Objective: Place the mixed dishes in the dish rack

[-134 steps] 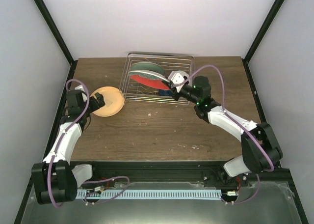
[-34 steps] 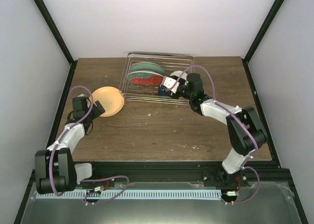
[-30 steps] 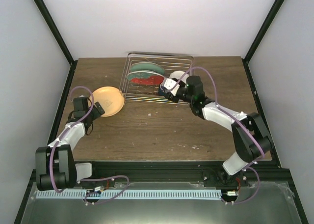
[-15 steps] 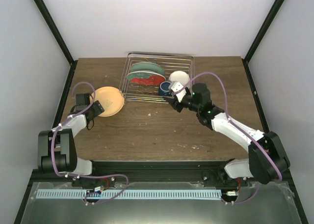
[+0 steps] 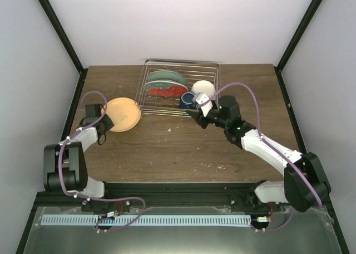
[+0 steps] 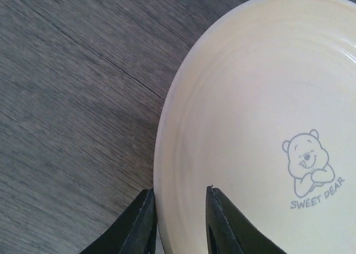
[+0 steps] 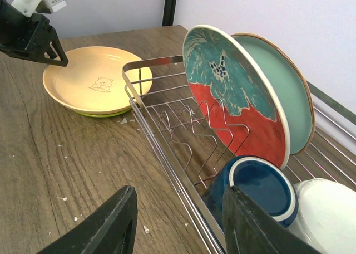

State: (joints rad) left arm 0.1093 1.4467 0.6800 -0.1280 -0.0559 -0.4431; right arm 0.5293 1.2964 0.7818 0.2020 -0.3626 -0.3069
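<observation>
A yellow plate [image 5: 124, 113] with a bear drawing [image 6: 261, 115] lies on the table left of the dish rack [image 5: 146, 92]. My left gripper [image 6: 179, 194] is closing on its near rim, one finger outside the edge and one on top. In the rack stand a red-and-teal plate [image 7: 233, 98] and a pale-green plate [image 7: 286, 92]. Beside them a dark blue mug [image 7: 261, 187] and a white dish [image 7: 328, 215] sit at the rack's right front. My right gripper [image 7: 181, 190] hangs open and holds nothing, just outside the rack's front rail [image 7: 161, 148].
Crumbs dot the wooden table [image 5: 183, 148] in front of the rack. Dark frame posts stand along both side edges of the table. The left gripper [image 7: 39, 34] shows at the far rim of the yellow plate [image 7: 97, 78] in the right wrist view.
The left jaws are closing onto the yellow plate's rim. The right gripper has let go of the red-and-teal plate in the rack and drawn back toward the near side.
</observation>
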